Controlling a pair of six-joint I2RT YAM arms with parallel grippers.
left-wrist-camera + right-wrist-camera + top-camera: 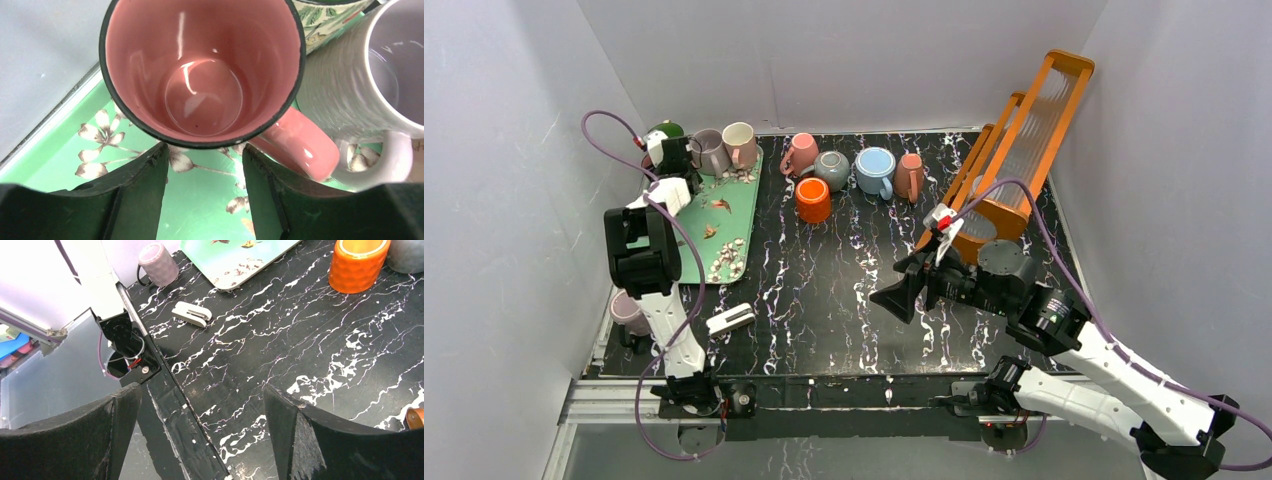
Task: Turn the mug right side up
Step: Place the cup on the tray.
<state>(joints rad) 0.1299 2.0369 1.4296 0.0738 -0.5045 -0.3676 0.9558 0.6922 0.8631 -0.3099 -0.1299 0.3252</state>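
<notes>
Your left hand (205,152) hangs half open just short of the pink-lined mug (200,75); the mug sits mouth-up on the green tray (50,160); your right hand (200,395) gapes wide above the table (300,340).

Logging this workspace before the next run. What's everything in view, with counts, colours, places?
tray: 1, green floral, table's back left
pink-lined mug: 1, dark rim, upright on tray
ribbed mug: 1, whitish, beside it
green mug: 1, far left corner
cream mug: 1, tray's far end
other mugs: 5, back centre: pink mug, grey mug, blue mug, salmon mug, orange mug
mauve mug: 1, left edge
stapler: 1, white, front left
rack: 1, orange, back right
table: 1, black marble
left gripper: open, facing pink-lined mug
right gripper: open, above table's front
</notes>
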